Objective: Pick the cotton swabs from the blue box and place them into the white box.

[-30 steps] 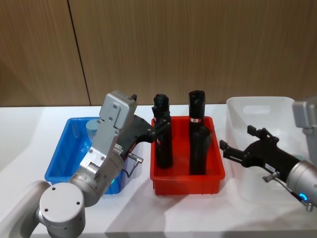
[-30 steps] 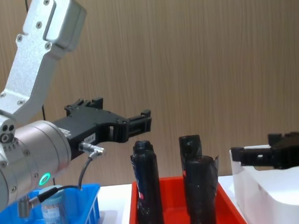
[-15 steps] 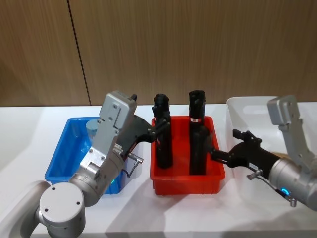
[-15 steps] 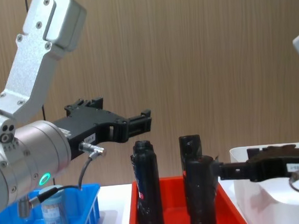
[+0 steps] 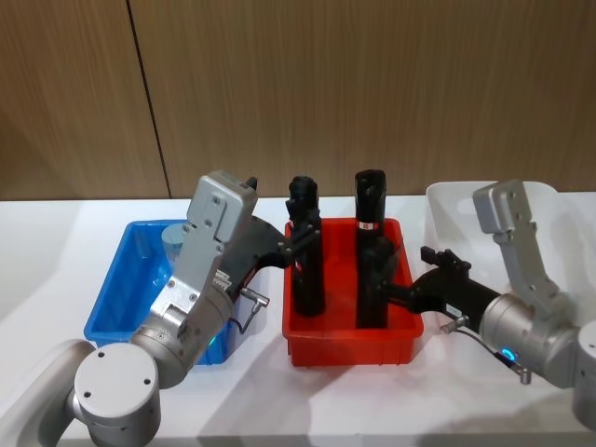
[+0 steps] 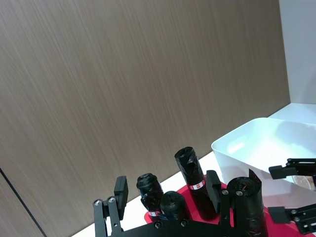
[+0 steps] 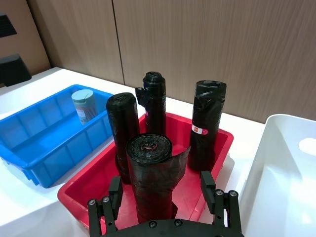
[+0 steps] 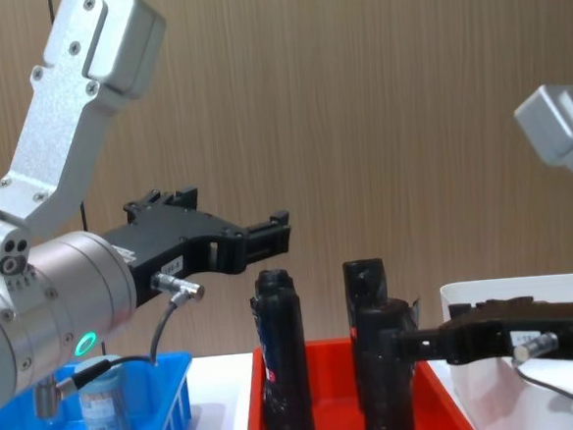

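One tub of cotton swabs [image 7: 83, 105] stands upright in the far part of the blue box [image 5: 116, 289], near its back wall, grey-blue lid up. In the chest view the tub [image 8: 105, 403] sits low at the left, behind the crate's slotted side.

The left gripper [image 5: 296, 240] hangs above the gap between the blue box and the red crate [image 5: 351, 343], its black fingers spread with nothing between them, pointing toward the tall rolls of black plastic bags. The swabs lie well to its left and lower down, behind the arm's grey housing, so the fingers point away from the tub.

The right gripper [image 5: 396, 275] reaches in from the right, low over the red crate's right edge. Its fingers stand wide apart and empty, and in its wrist view the nearest roll of black plastic bags stands just ahead of them, roughly between the two. The tub is well beyond, across the red crate, in the blue box [image 7: 39, 138].

The white box [image 5: 456, 214] sits to the right of the red crate, behind the right arm.
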